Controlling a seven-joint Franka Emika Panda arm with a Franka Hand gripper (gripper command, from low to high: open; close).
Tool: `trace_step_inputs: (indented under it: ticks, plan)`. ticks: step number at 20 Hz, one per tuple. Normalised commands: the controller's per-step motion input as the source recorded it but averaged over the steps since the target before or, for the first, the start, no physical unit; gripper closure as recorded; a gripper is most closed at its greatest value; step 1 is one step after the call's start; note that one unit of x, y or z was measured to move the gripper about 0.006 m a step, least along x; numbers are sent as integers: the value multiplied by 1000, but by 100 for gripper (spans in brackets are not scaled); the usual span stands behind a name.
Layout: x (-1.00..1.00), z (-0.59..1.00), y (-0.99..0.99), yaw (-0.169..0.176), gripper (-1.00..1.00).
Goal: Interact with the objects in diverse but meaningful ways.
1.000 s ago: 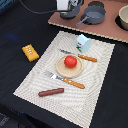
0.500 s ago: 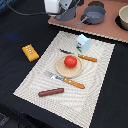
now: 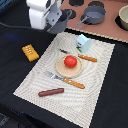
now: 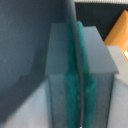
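Observation:
In the exterior view my gripper (image 3: 54, 21) hangs at the back left over the mat's far corner, holding a grey pot (image 3: 62, 23). The wrist view shows the gripper (image 4: 75, 85) with its teal pads (image 4: 86, 75) pressed onto a thin dark wall, which looks like the pot's rim. On the striped mat, a red tomato (image 3: 70, 61) sits on a tan plate (image 3: 59, 70). A pale blue-white carton (image 3: 83, 43) stands behind it. Orange-handled cutlery (image 3: 74, 83) lies along the plate's front, another piece (image 3: 87, 58) beside it. A brown sausage (image 3: 51, 92) lies near the front.
A ridged yellow-orange block (image 3: 30, 52) rests on the black table off the mat, towards the exterior view's left. The toy kitchen top (image 3: 107, 29) at the back carries a second grey pot with a handle (image 3: 94, 14) and a pale bowl (image 3: 123, 18).
My gripper has moved towards the exterior view's left and a little forward, carrying the grey pot off the toy kitchen top. The things on the mat have not moved.

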Motion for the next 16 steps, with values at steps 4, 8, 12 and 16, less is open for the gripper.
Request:
trace_step_inputs:
  ticks: [4, 8, 12, 16]
  plan:
    - [-664, -431, -66, 40, 100]
    - [-554, -333, 0, 54, 100]
    - [-515, -333, 0, 53, -100]
    - [-377, -286, 0, 51, -100]
